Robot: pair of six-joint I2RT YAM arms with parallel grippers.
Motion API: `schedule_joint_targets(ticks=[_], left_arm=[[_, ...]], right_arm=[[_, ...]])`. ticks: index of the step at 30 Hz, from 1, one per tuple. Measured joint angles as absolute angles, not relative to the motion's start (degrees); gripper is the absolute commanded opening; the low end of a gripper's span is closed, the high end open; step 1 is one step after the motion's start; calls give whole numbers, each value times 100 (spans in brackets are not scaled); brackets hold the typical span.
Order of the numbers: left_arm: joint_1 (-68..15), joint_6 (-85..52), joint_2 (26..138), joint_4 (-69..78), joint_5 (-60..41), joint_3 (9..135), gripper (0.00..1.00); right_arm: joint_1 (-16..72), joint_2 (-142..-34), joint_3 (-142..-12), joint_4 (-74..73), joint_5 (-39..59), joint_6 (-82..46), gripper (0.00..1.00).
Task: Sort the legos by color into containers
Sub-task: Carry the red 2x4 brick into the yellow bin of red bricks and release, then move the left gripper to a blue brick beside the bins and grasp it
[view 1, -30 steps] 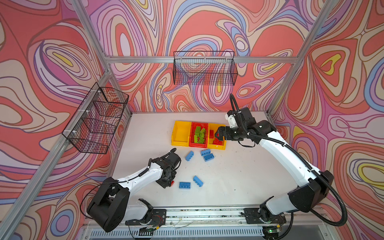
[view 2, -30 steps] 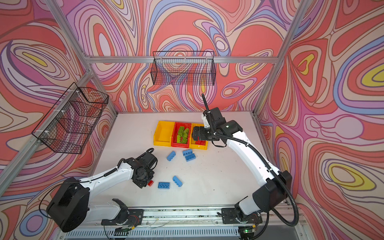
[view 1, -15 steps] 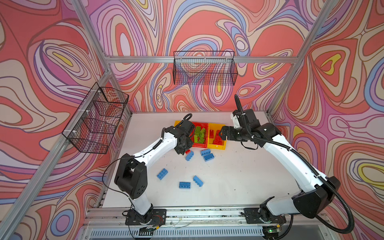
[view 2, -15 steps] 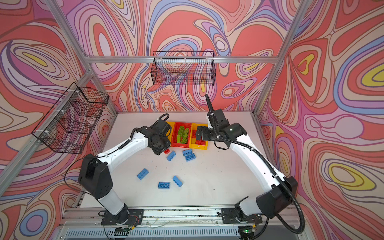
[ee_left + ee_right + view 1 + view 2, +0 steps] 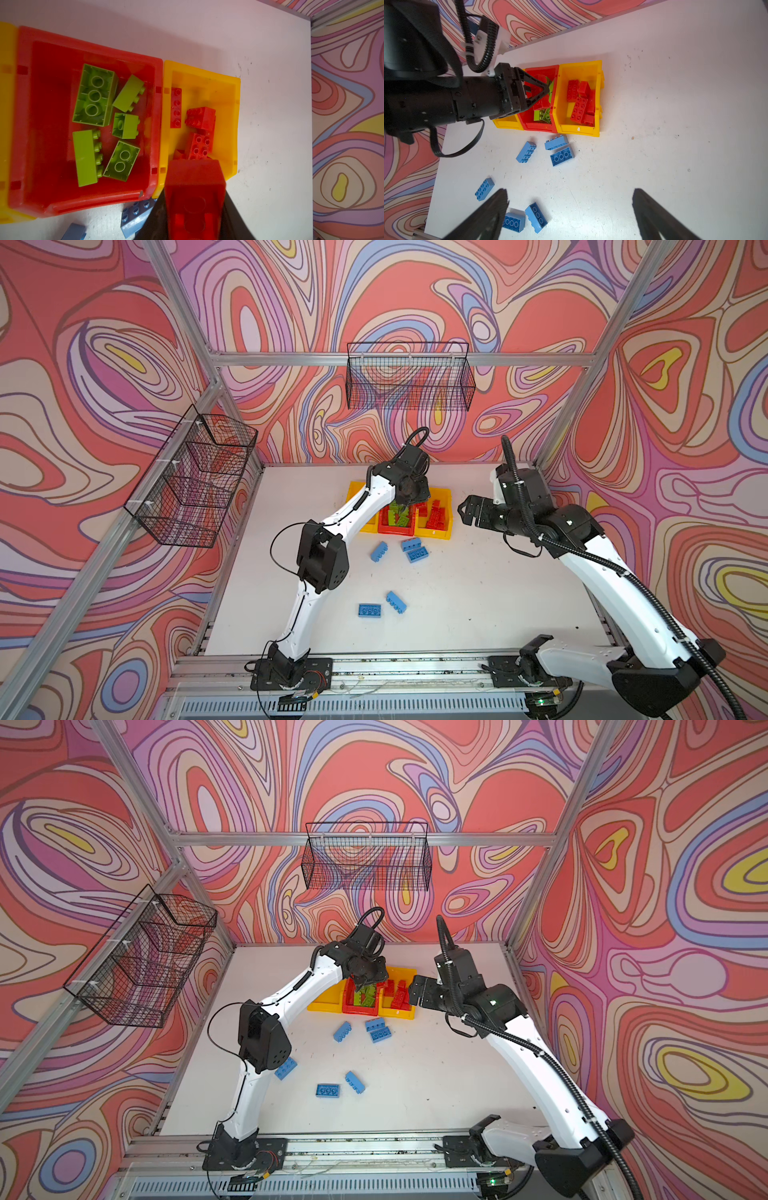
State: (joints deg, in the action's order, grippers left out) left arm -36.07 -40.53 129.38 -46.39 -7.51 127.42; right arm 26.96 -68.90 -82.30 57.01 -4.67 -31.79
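Left gripper (image 5: 544, 90): clamped on a red brick (image 5: 194, 187), jaws narrow against its sides. In both top views it sits just above frame centre, over the row of bins.
Held brick: its hollow underside faces the wrist camera. It seems to hang at the near edge of the right-hand yellow bin (image 5: 236, 124), though the top views are too crowded there to be sure.
Right gripper (image 5: 462, 511): jaws spread wide with nothing between them. It is right of the bins in both top views, level with them and not touching.
Bins: three joined in a row, with the red bin (image 5: 25, 124) in the middle and a second yellow bin (image 5: 356, 489) at the left end (mostly behind the left arm).
Green bricks (image 5: 93, 95): five, all lying in the red bin.
Red bricks (image 5: 581, 104): piled in the right-hand yellow bin.
Blue bricks (image 5: 526, 151): six loose on the white table (image 5: 478, 593). Three lie just below the bins in the frame and two lower, near bottom centre. One lies left of those, beside the left arm's elbow, in a top view (image 5: 286, 1068).
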Motion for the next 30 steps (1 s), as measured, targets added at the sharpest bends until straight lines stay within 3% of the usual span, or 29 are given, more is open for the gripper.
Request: schedule_joint_targets(ticks=[19, 26, 30], left_arm=[[-3607, -3664, 13856, -3955, -919, 13244, 29], [-3607, -3708, 14066, -3892, -947, 13454, 68], [-3607, -3730, 14068, -3876, -947, 13461, 72]], right_arm=[[2696, -6766, -8405, 6010, -633, -3435, 98], [2696, -6766, -8416, 6099, -663, -3461, 98], [2696, -6766, -8416, 6106, -666, -3465, 98]])
